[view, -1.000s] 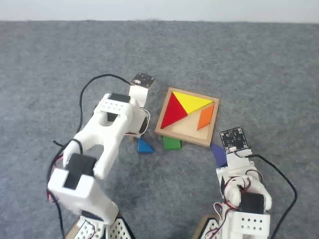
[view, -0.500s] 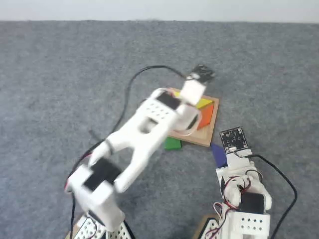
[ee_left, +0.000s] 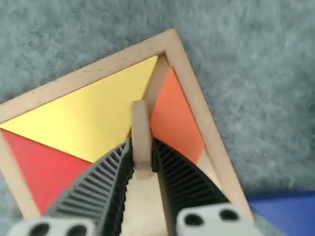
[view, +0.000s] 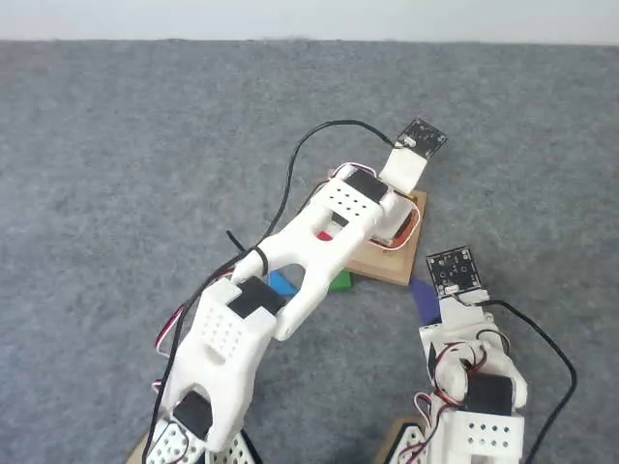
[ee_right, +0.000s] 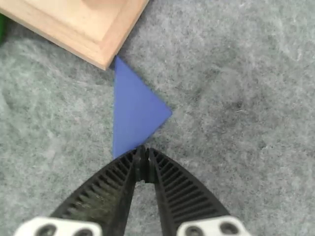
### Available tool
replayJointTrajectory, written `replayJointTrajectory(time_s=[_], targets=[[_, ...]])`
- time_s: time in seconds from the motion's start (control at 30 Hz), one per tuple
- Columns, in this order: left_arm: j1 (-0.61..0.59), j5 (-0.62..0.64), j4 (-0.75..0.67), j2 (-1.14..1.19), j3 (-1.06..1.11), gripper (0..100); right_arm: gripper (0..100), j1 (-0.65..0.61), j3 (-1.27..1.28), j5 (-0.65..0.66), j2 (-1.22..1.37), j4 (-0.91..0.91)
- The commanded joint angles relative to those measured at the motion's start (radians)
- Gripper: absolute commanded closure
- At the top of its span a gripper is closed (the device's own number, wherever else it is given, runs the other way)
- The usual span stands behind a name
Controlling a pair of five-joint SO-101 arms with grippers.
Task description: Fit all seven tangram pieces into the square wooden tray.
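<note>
From above, my left arm (view: pixel 319 242) has swung over in the last second: it stood off the tray's left edge, by the light blue triangle (view: pixel 282 282) and the green piece (view: pixel 338 282), and now it lies stretched across the tray (view: pixel 384 268), covering most of it. My right arm (view: pixel 469 377) has not stirred near the table's front edge, with the dark blue triangle (view: pixel 423 302) just ahead of it, off the tray's near corner. Through my left wrist, my left claw (ee_left: pixel 141 146) is clenched on a pale wooden piece (ee_left: pixel 140 115), held on edge over the gap between the yellow triangle (ee_left: pixel 88 118) and the orange piece (ee_left: pixel 174 123), close to a tray corner. The red triangle (ee_left: pixel 39 167) lies flat beside the yellow one. Through my right wrist, my right claw (ee_right: pixel 141 156) is pinched closed with nothing in it, its tips at one corner of the dark blue triangle, which lies flat on the grey felt (ee_right: pixel 236 98).
</note>
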Motion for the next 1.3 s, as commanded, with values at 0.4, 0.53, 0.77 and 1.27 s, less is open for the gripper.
replayJointTrajectory(time_s=[0.4, 0.53, 0.77, 1.27], targets=[[-0.055, -0.003, 0.014, -0.046, -0.028, 85, 99.1, 0.008, 0.02, -0.002, -0.021, -0.005], [-0.044, -0.038, 0.054, -0.098, -0.027, 85, 99.1, 0.008, 0.02, -0.002, -0.021, -0.005], [-0.038, -0.068, 0.075, -0.232, 0.05, 85, 99.1, 0.008, 0.02, -0.002, -0.021, -0.005], [-0.089, -0.104, -0.164, -0.269, 0.252, 85, 99.1, 0.008, 0.02, -0.002, -0.021, -0.005]])
